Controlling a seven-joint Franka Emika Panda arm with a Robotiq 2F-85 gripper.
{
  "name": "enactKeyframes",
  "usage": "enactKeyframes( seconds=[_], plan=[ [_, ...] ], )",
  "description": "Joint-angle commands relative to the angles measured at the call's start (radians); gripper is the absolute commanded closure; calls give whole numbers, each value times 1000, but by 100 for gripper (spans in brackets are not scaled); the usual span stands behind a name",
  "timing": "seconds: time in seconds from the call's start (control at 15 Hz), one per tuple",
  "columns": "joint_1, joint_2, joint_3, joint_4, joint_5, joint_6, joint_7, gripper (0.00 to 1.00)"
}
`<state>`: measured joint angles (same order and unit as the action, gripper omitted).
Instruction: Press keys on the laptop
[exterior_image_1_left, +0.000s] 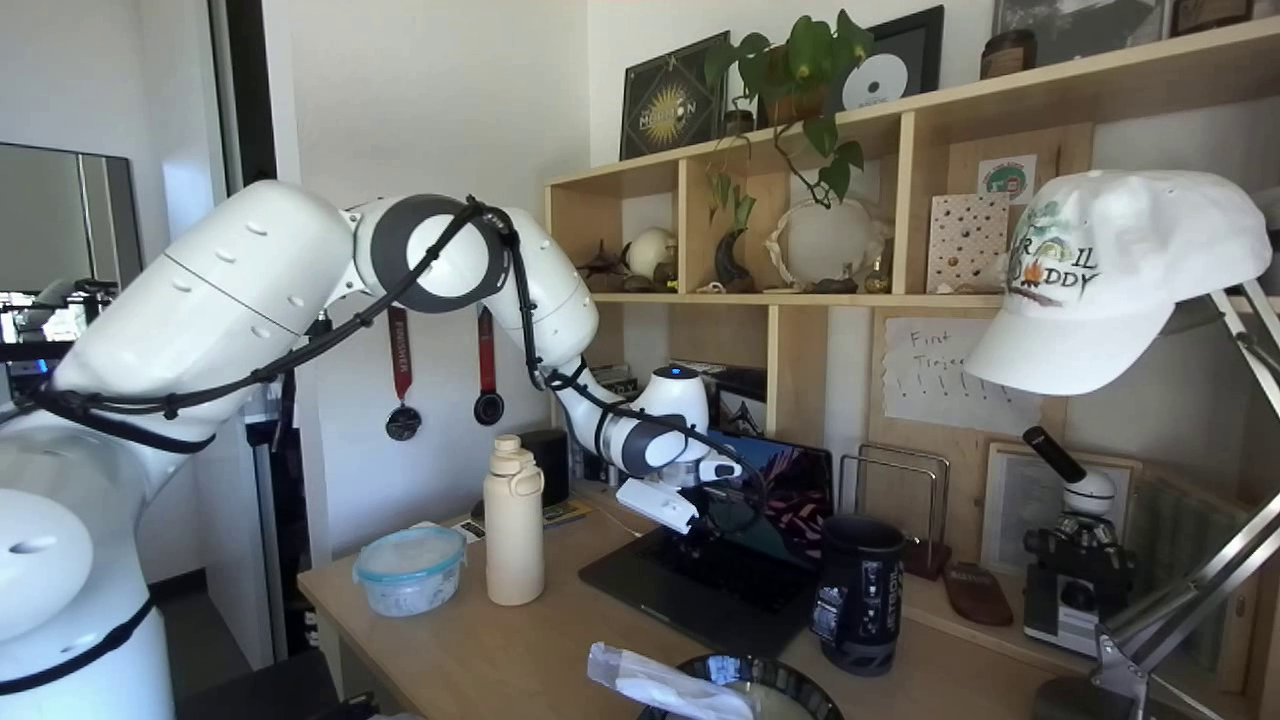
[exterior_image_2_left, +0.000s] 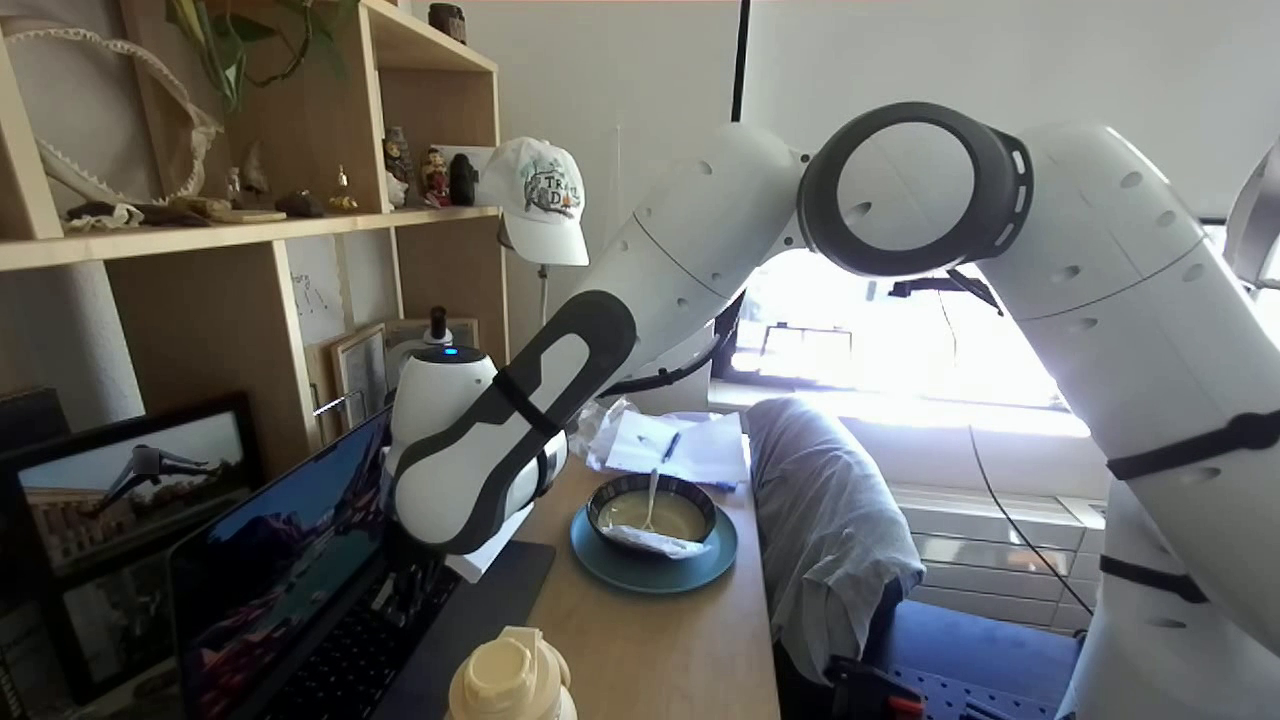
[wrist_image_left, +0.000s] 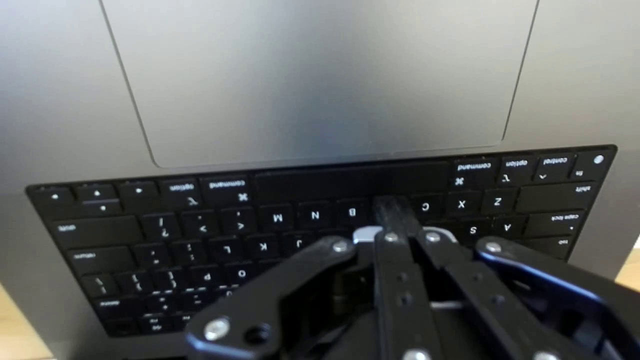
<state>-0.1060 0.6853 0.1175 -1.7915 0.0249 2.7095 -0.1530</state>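
The slim black laptop stands open on the desk, its deck showing in an exterior view (exterior_image_1_left: 650, 597) and its lit screen in an exterior view (exterior_image_2_left: 290, 560). In the wrist view the laptop's trackpad (wrist_image_left: 320, 85) is at the top, and the dark keys (wrist_image_left: 315, 215) run in rows below it, lettering upside down. My gripper (wrist_image_left: 392, 207) is shut, its fingertips together with nothing between them. The tips cover the spot between the B and C keys, just beside the space bar. Whether they touch is unclear. In an exterior view the gripper (exterior_image_1_left: 700, 530) is over the keyboard, partly hidden by the wrist.
A black mug (exterior_image_1_left: 860, 595) stands close to the laptop's corner. A cream bottle (exterior_image_1_left: 515, 540) and a lidded container (exterior_image_1_left: 410, 572) stand on its other side. A dark bowl (exterior_image_2_left: 600, 512) sits on a blue plate (exterior_image_2_left: 650, 583). A wooden shelf (exterior_image_1_left: 740, 298) rises behind the laptop.
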Motion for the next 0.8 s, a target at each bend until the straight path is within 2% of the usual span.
enactKeyframes(
  seconds=[0.0, 0.33, 0.73],
  plan=[
    [7, -65, -5, -31, 5, -65, -19, 100],
    [31, -157, -20, -86, -4, -95, -2, 100],
    [69, -348, -43, -175, -23, -166, 13, 100]
  ],
)
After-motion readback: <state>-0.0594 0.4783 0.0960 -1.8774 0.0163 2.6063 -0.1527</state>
